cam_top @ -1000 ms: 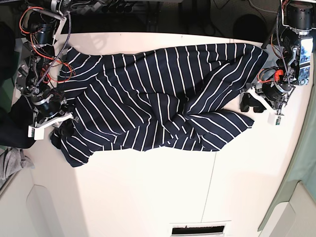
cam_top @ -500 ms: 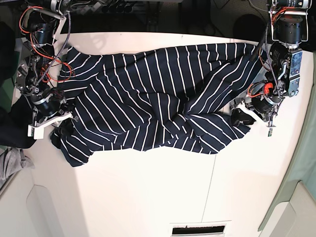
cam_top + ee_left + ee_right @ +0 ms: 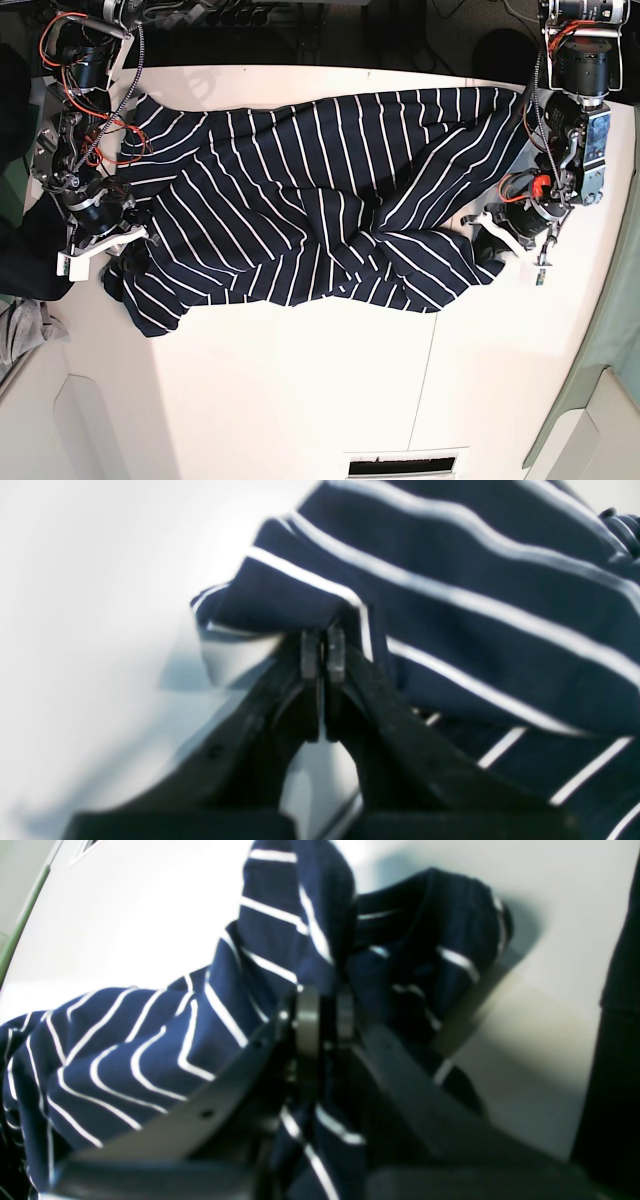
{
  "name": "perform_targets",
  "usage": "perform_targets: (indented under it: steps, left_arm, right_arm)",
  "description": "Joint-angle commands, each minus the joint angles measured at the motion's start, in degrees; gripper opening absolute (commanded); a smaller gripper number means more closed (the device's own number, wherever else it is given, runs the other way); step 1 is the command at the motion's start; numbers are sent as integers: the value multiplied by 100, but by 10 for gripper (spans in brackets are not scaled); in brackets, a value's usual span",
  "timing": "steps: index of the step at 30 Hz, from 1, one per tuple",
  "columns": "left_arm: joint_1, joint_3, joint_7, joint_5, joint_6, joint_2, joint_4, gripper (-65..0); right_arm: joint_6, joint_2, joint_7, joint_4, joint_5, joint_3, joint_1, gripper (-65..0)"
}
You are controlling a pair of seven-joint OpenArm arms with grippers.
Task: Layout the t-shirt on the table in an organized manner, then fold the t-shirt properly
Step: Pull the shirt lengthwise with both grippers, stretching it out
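A: What is changing at the left gripper?

B: A second ago it was standing wide open just off the shirt, out at three o'clock of the cloth. Now it is sitting over the corner at about four o'clock, and its jaws are closed on that corner.

A: Is the base view showing the pinch itself?

B: Not really. From above, the gripper is only covering the corner. The left wrist view is settling it: the fingertips are pressed together with a fold of striped hem caught between them and lifting off the table.

A: And the right gripper?

B: It is sitting at nine o'clock of the shirt, as before. The right wrist view is showing its jaws closed on bunched fabric, with cloth spilling both sides of the fingers. The base view is only showing the arm over that edge.

A: Where is the shirt lying?

B: Across the far half of the table, running from nine to three o'clock, twisted and creased through the middle, lower hem wavy.

A: So what is this meaning for the task?

B: I am judging that both ends are now in hand, so stretching it flat is becoming possible. The laying-out is not yet done, and folding is waiting on that.
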Motion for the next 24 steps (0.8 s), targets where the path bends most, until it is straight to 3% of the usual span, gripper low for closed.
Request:
perform_targets:
  steps: [1,6,11,19,24]
  left_arm:
    - [-289,-39,-79,-94,-33,-214,107,-650]
    - [-953,-39,262,-87,142,-647,87,-650]
    - [-1416,-39,225,-17,142,-992,55,-650]
    - [-1875,31,20,299,144,-1220,52,-650]
    - [-2280,391,-22,501,140,-1342,52,-650]
  right_arm:
    - [83,81,131,111,76,11,122,-650]
    - [81,330,138,114,55,11,127,-650]
    - [85,625,133,151,208,11,138,-650]
    - [109,857,37,542,210,96,96,-650]
    - [107,857,-520,1220,511,315,26,-650]
